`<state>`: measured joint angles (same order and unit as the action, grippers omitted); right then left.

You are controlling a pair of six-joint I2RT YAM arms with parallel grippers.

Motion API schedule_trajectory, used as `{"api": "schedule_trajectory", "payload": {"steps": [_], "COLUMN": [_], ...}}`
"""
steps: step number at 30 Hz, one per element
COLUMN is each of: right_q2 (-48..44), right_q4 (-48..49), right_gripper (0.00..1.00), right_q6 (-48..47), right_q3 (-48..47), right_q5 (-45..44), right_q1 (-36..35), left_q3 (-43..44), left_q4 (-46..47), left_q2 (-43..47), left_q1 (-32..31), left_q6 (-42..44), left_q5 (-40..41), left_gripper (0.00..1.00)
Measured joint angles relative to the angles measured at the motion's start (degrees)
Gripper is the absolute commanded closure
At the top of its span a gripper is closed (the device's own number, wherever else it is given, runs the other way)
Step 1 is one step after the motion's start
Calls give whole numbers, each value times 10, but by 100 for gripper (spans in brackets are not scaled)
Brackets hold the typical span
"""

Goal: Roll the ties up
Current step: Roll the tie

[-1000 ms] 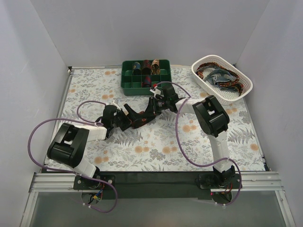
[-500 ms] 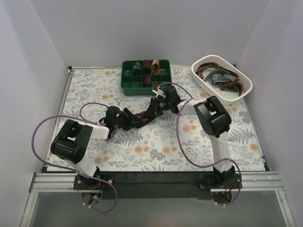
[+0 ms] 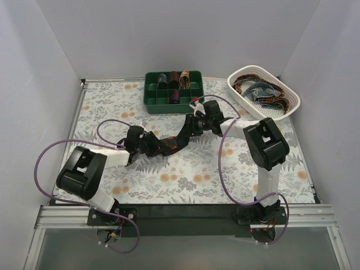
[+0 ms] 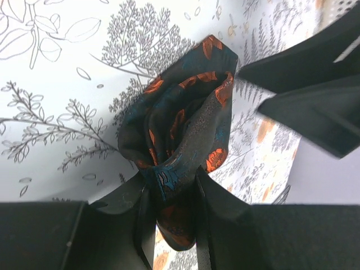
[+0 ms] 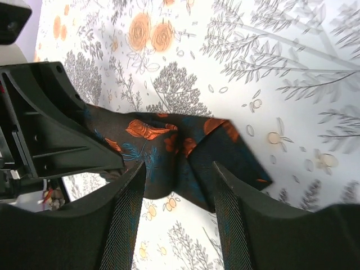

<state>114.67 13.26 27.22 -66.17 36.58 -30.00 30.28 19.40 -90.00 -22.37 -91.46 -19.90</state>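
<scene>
A dark tie with orange-red and teal print (image 3: 175, 141) lies in the middle of the table, stretched between the two grippers. My left gripper (image 4: 169, 184) is shut on one bunched, folded end of the tie (image 4: 181, 109). In the top view the left gripper (image 3: 151, 144) sits on the tie's left end. My right gripper (image 5: 179, 188) is open, its fingers (image 5: 130, 197) standing clear of the tie's other end (image 5: 163, 143) without pinching it. Seen from above, the right gripper (image 3: 192, 125) is at the tie's upper right end.
A green compartment tray (image 3: 151, 100) at the back centre holds several rolled ties (image 3: 174, 79). A white basket (image 3: 242, 95) at the back right holds loose ties (image 3: 260, 90). Purple cables (image 3: 220, 169) loop over the floral table cover (image 3: 185, 174).
My left gripper has closed on the tie's end. My right gripper has opened its jaws and moved right and back, and the tie now lies drawn out between the two.
</scene>
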Motion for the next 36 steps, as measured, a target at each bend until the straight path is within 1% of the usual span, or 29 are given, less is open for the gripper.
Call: {"api": "schedule_trajectory", "payload": {"steps": [3,10,16,20,24,27,31,36], "right_q2": [-31,-75,-97,-127,-165,-183,-191,-198], "right_q4": [-22,-64,-95,-122,-131,-134,-140,-150], "right_gripper": [51,52,52,52,52,52,52,52], "right_q6": [-31,-88,-111,-124,-133,-137,-140,-142], "right_q3": [1,8,63,90,109,119,128,138], "right_q5": [-19,-60,-96,-119,-135,-140,-144,-148], "right_q1": [9,10,6,4,3,3,3,3], "left_q3": [25,127,232,295,345,372,405,460], "left_q4": [-66,-276,-459,-553,-622,-655,-688,-734], "left_q2": [16,23,9,-20,-50,-74,-104,-152], "left_q1": [0,0,-2,-3,-6,-8,-20,-43], "left_q6": [24,111,201,245,274,288,304,321], "left_q5": [0,31,113,189,262,300,352,441], "left_gripper": [100,100,100,100,100,99,99,99]}}
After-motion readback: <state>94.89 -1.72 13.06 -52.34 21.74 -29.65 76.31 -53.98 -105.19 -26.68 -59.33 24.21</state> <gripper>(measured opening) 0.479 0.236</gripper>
